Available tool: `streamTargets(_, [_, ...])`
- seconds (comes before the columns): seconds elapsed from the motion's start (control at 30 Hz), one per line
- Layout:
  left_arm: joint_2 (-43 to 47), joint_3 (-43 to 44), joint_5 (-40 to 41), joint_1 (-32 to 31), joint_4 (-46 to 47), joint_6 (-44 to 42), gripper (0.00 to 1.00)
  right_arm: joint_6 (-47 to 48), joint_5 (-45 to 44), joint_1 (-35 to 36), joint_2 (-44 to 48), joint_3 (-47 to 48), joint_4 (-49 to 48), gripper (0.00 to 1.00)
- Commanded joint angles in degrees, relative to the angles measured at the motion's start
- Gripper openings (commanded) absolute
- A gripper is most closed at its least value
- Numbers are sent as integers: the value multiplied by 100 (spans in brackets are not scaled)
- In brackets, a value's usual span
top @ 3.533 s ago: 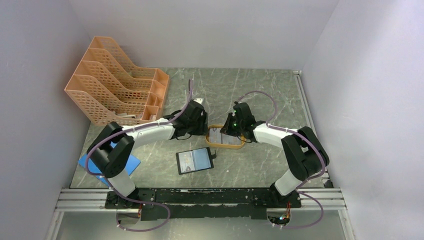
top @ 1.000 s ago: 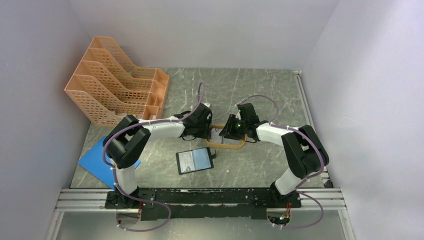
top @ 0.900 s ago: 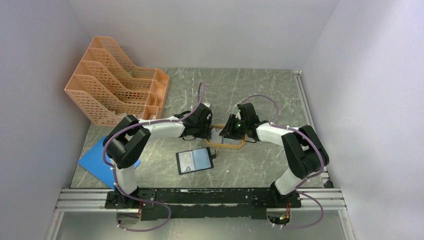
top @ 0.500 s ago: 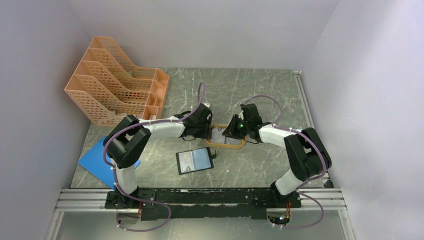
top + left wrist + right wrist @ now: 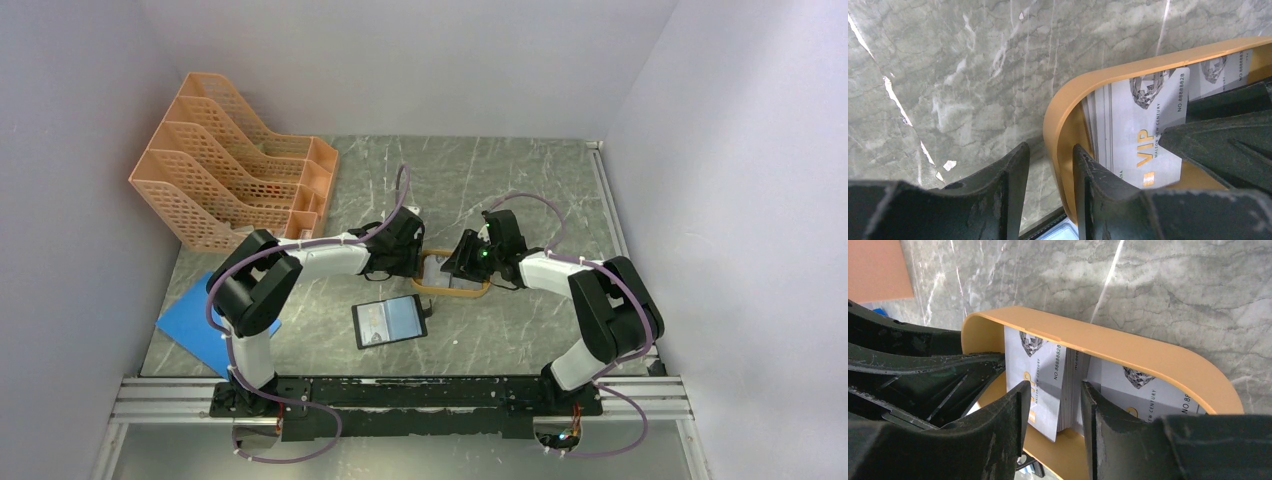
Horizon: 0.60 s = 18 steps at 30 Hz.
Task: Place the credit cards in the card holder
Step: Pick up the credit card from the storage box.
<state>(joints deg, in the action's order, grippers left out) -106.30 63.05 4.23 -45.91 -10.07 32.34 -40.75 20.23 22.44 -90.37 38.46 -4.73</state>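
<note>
Early stage: glossy pale VIP credit cards (image 5: 1038,365) sit stacked in shallow orange oval plastic tray (image 5: 450,293), ctr frame. Black leather-like card holder (image 5: 390,321) lies open below on veined grey tabletop (image 5: 500,180). R gripper (image 5: 1054,387) spread astride stack; L gripper (image 5: 1049,150) straddles tray rim, clamp unclear.

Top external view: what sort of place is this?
Probably a lab robot test cell: plain white walls box in a marble-patterned tabletop, an aluminium rail carries the arm bases, and the orange file rack looks like a prop.
</note>
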Motion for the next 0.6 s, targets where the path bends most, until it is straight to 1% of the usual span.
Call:
streamTargets(0.0, [-84,-16,-11,-31,13,18,42,51,57,-28,-141,57,104,44])
streamTargets(0.13, [-83,-25,-27,-32,31,23,42,33,91,-21,-233,75,128,35])
streamTargets(0.3, [-92,-16,-4,-32,5,9,42,30,-56,-41,-119,-23,179,22])
streamTargets(0.57, [-82,-30,59,-32,-31,0,42,32,-90,-186,133,-167,192,18])
